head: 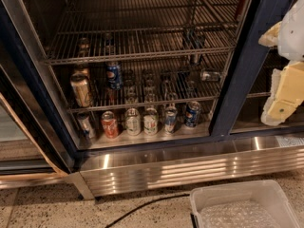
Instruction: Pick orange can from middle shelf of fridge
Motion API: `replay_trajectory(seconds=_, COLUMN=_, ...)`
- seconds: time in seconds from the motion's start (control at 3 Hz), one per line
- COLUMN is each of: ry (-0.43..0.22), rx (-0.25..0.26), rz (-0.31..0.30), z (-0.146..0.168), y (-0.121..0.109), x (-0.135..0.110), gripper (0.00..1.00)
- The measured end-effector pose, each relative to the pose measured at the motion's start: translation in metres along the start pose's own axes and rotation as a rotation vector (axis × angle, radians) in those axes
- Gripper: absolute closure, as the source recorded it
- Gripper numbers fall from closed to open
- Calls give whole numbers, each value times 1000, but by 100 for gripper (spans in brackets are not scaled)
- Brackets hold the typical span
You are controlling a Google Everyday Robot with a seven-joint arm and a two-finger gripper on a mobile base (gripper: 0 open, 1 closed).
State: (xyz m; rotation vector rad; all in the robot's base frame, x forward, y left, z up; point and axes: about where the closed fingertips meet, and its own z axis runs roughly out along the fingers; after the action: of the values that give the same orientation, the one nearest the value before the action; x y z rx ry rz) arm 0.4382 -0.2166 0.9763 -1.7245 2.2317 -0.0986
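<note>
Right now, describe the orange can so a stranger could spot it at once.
In the fridge, well left of the gripper at the right edge, find the middle shelf and follow it to its left end. The orange can stands there at the front, dull gold, unlike the blue can to its right.
</note>
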Motion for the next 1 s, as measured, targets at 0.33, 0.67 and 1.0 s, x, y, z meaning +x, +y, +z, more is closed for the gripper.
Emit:
replay_trajectory(seconds=0.33, ry=-1, rx=0, rz=0, z=0, y=0, x=0, gripper=0)
replay_trajectory(seconds=0.67, ry=-46, rx=-26, rz=37, z=15, y=0, x=-10, gripper=0)
replay_trajectory(seconds=1.0, ry=-126, rx=-69, rz=94, z=48, y=10, x=-25, gripper=0)
